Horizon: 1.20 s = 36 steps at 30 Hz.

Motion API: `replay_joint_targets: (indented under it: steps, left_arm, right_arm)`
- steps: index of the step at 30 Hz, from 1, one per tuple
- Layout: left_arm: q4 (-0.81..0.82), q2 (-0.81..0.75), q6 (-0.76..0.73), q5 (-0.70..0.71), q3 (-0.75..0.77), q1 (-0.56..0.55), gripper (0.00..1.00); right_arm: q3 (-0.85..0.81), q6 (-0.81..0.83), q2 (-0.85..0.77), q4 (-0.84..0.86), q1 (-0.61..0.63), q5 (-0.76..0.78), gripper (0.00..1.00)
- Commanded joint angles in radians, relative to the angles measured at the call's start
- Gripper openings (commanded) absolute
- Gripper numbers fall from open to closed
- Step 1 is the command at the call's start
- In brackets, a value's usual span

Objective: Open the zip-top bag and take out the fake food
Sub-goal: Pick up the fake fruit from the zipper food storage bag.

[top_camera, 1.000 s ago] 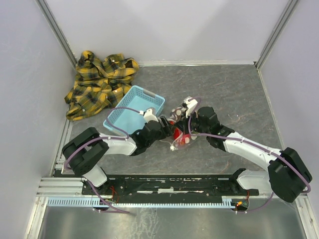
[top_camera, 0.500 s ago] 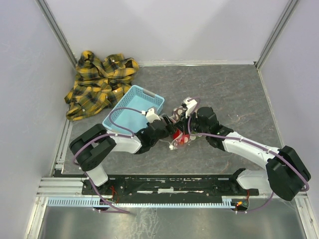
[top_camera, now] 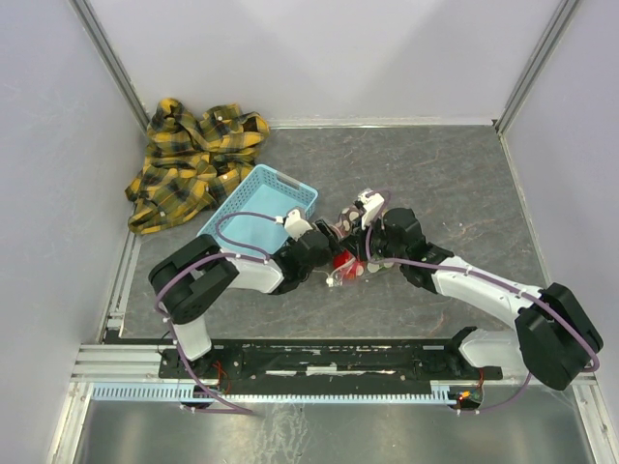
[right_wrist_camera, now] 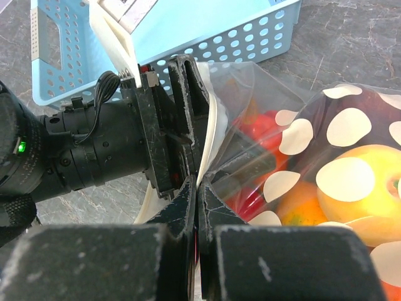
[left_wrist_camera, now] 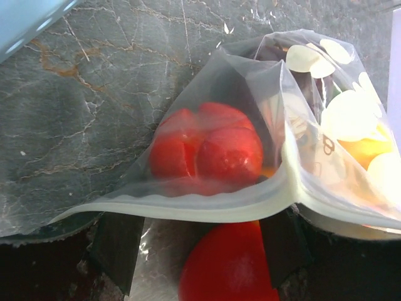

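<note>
- Over the last second the left arm has swung in from the left; its elbow sits nearer the middle of the bench and the left pincer has pushed up to the mouth of the zip-top bag
- The bag itself has hardly moved: it lies on the bench just right of the light blue basket, between the two wrists
- In my judgement the opening step is done and the removal is starting (the zip strip gapes and the fake food shows through the film)
- Left pincer stands wide, one finger on each side of a red fruit at the bag's lip; the left finger stands off it, so I read it as not yet gripped, and whether that fruit is inside the film I cannot tell
- Right pincer is clamped tight on a fold of the bag's clear film, holding the mouth for the other arm
- Right arm reaches in low from the right, forearm slanting toward the middle; the left arm lies low, wrist pointing right into the bag
- A yellow fruit and an orange one sit deeper in the dotted end
</note>
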<state>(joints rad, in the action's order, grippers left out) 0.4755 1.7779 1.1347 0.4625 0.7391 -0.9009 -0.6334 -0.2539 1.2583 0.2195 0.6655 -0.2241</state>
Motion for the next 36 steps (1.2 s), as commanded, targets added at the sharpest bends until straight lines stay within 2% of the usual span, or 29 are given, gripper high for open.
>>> replay_joint_targets:
  steps: [1, 11, 16, 21, 36]
  left_arm:
    - [0.087, 0.027, 0.012, 0.061, 0.01, 0.003, 0.75]
    - [0.157, 0.065, -0.034, 0.059, 0.027, 0.009, 0.71]
    - [0.216, 0.058, -0.091, 0.044, 0.005, 0.013, 0.59]
    - [0.202, 0.014, -0.158, 0.014, -0.004, 0.013, 0.47]
    - [0.046, -0.237, -0.277, -0.138, -0.093, 0.011, 0.46]
  right_arm:
    - [0.007, -0.016, -0.002, 0.039, 0.005, -0.029, 0.02]
    - [0.015, -0.013, -0.011, 0.034, 0.005, -0.028, 0.02]
    - [0.02, -0.01, -0.018, 0.029, 0.006, -0.026, 0.02]
    - [0.021, -0.005, -0.033, 0.021, 0.005, -0.021, 0.02]
    - [0.021, 0.008, -0.078, -0.026, 0.005, 0.057, 0.02]
